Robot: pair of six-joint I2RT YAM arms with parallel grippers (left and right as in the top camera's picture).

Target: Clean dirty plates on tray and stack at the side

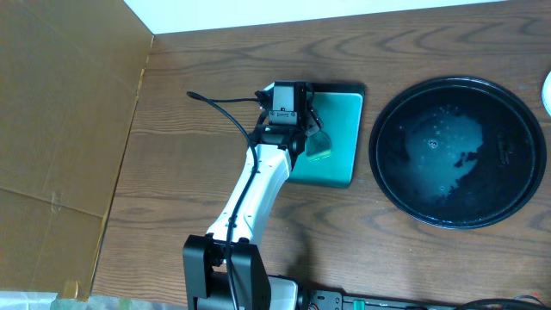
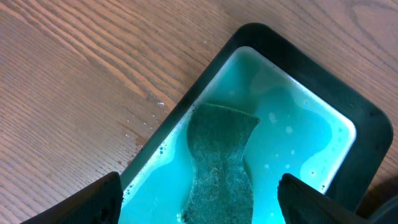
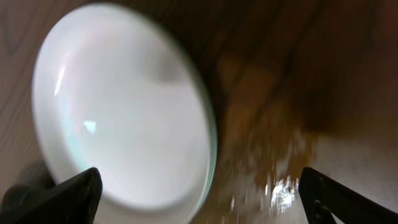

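The round black tray holds no plates, only wet streaks and small teal smears. A sliver of a white plate shows at the right edge of the overhead view. In the right wrist view a white plate with a pale aqua rim lies on the wood, blurred. My right gripper is open and empty, its jaws spanning the plate's near edge; it is outside the overhead view. My left gripper is open above a green sponge and does not hold it.
The sponge lies in a rectangular black-rimmed teal tray of teal liquid, left of the round tray. Water drops mark the wood beside it. A cardboard wall stands at the left.
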